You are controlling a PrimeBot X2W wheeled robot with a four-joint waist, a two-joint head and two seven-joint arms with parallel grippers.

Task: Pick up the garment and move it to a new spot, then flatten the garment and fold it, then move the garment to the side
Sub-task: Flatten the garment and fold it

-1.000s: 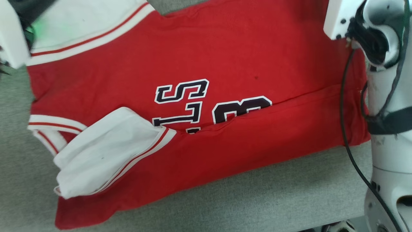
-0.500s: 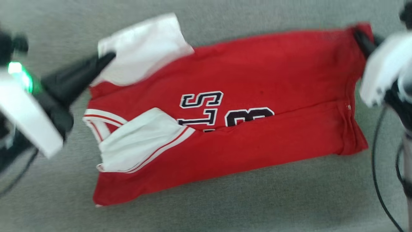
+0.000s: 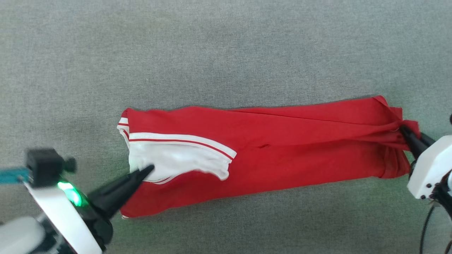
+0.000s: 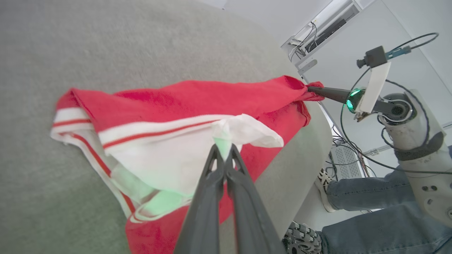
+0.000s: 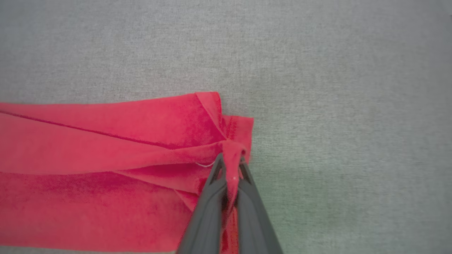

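Note:
The red garment (image 3: 282,151) lies folded into a long narrow band across the grey surface, lettering hidden inside the fold. Its white sleeve (image 3: 176,160) with red-striped trim lies on top at the left end. My left gripper (image 3: 150,168) is shut on the white sleeve (image 4: 197,155), pinching a fold of it (image 4: 223,148). At the band's right end, my right gripper (image 3: 402,128) is shut on a bunched red corner of the garment (image 5: 106,151), with the cloth pulled up between its fingers (image 5: 231,164). The right gripper (image 4: 310,89) also shows in the left wrist view.
The grey fabric surface (image 3: 226,53) stretches wide beyond the garment. Its near edge (image 4: 310,155) drops off close to the garment. A person's legs in jeans and a shoe (image 4: 356,194) stand beside the robot's base below that edge.
The far half of the garment has been brought over the near half, hiding the lettering; both grippers came toward me with the cloth. The camera has also pulled back.

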